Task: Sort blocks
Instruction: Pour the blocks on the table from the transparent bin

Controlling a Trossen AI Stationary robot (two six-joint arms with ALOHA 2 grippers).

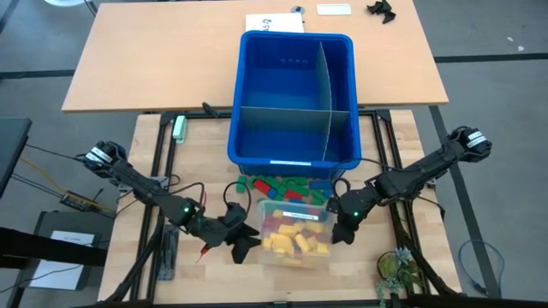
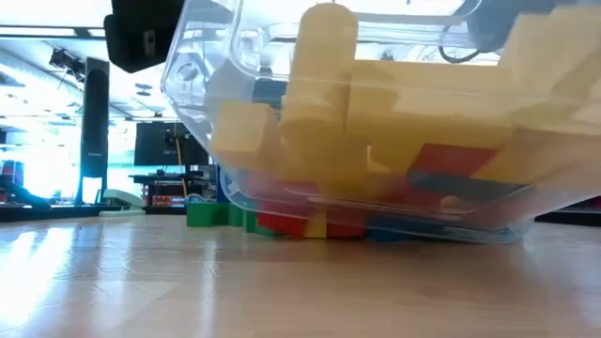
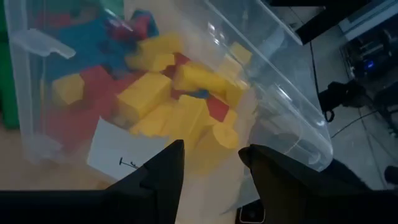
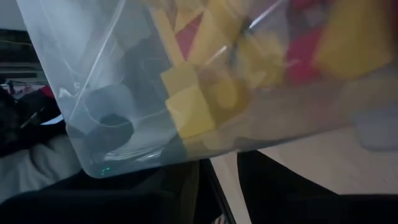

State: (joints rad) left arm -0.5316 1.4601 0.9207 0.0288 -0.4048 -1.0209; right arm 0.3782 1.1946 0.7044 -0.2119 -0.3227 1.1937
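Note:
A small clear tub (image 1: 295, 229) full of yellow, red and blue blocks (image 3: 161, 93) stands tipped in the middle of the near table. In the low view the tub (image 2: 394, 141) has its left side raised and its right bottom edge on the wood. My left gripper (image 1: 244, 245) is at the tub's near left corner and part open. My right gripper (image 1: 342, 231) is at the tub's right side, fingers apart. Loose green, red and blue blocks (image 1: 278, 186) lie on the table between the tub and the blue bin (image 1: 248, 103). My left gripper (image 3: 211, 180) comes at the tub slanting down from the table's near left. The wall with the white label (image 3: 124, 155) and the rim (image 3: 298, 143) reach down between its fingers, which hide the contact itself. The tub's left side is raised off the table. My right gripper (image 4: 224, 186) has its fingers just under the tub's lower wall (image 4: 205, 143), with bare table in the gap. I cannot tell whether they touch it.
The blue bin, split by grey dividers (image 1: 325, 85), stands just beyond the loose blocks. A small green plant (image 1: 396, 269) is at the near right corner and a green object (image 1: 180, 128) at the far left. Papers (image 1: 274, 21) lie on the farther table.

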